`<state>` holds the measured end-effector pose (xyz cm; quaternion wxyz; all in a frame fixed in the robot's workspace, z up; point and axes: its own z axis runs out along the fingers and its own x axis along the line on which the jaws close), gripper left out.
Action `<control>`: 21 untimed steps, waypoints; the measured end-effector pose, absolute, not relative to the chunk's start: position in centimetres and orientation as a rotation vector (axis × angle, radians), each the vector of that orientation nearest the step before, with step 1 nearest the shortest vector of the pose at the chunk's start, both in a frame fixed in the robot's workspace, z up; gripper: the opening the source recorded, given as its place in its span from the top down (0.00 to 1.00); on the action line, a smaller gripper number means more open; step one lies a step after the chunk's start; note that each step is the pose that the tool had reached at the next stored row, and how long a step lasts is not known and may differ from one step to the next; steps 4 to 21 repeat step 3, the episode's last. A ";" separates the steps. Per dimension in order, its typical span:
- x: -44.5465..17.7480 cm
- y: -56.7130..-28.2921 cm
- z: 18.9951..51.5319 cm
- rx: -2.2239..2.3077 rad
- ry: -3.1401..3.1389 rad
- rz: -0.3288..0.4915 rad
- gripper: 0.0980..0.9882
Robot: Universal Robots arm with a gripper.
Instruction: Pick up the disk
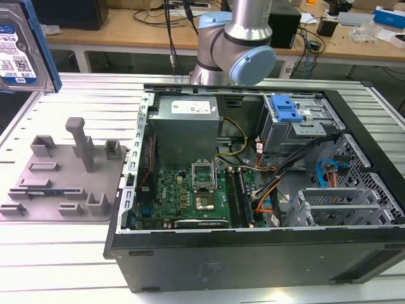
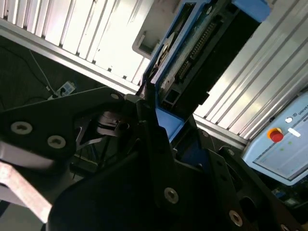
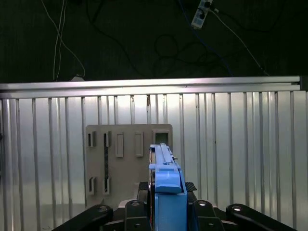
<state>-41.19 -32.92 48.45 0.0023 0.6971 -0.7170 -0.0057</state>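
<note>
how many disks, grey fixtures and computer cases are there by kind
disk: 1, held up in the gripper
grey fixture: 1, on the table
computer case: 1, lying open
total: 3

No word or number could be read with certainty. In the exterior view, at about ten o'clock from the computer case [image 1: 253, 266], the disk [image 1: 19, 47] carried a white-and-blue label [image 1: 14, 63] with dark lines of print and barcode-like blocks, all too small to make out. Inside the case, toward eleven o'clock, the grey power supply [image 1: 185, 130] bore a white sticker [image 1: 193, 107] with faint, illegible print. In the second wrist view, a pale control pendant [image 2: 284, 149] showed a red round button [image 2: 275, 135] and a few blurred letters at its edge.
</note>
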 end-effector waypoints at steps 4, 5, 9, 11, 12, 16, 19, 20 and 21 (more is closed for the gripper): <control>-41.2 -32.9 48.5 2.187 -2.249 -0.018 0.70; -41.2 -32.9 48.5 2.187 -2.249 -0.018 0.70; -41.2 -32.9 48.5 2.187 -2.249 -0.018 0.70; -41.2 -32.9 48.5 2.187 -2.249 -0.018 0.70; -41.2 -32.9 48.5 2.187 -2.249 -0.018 0.70; -41.2 -32.9 48.5 2.187 -2.249 -0.018 0.70; -41.2 -32.9 48.5 2.187 -2.249 -0.018 0.70; -41.2 -32.9 48.5 2.187 -2.249 -0.018 0.70; -41.2 -32.9 48.5 2.187 -2.249 -0.018 0.70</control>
